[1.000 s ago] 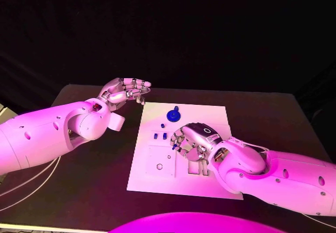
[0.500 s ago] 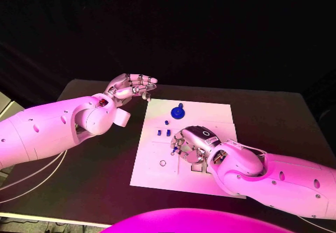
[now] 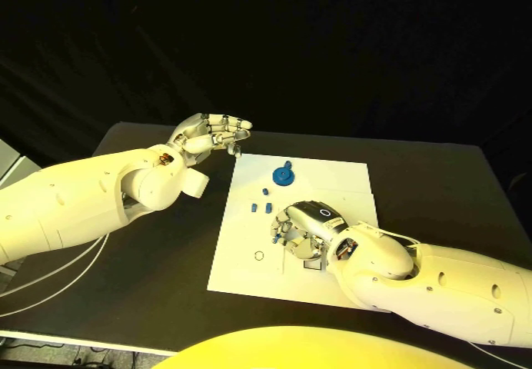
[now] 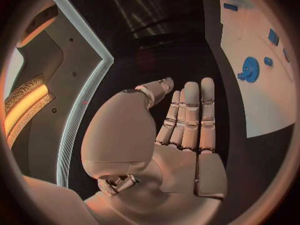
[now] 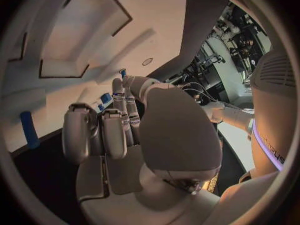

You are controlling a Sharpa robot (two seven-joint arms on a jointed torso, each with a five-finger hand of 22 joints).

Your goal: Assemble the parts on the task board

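On the black table (image 3: 144, 261) the white task board (image 3: 250, 269) is partly covered by the right hand (image 3: 301, 229), so what lies beneath its curled fingers is hidden; a small blue peg appears to be held at the fingertips. A round, toothed blue gear (image 3: 284, 176) is seen near the board's far edge, with small blue pegs (image 3: 261, 207) between it and that hand. Beyond the board's far left corner the left hand (image 3: 211, 136) is raised, its silver jointed fingers held straight and close together, nothing gripped
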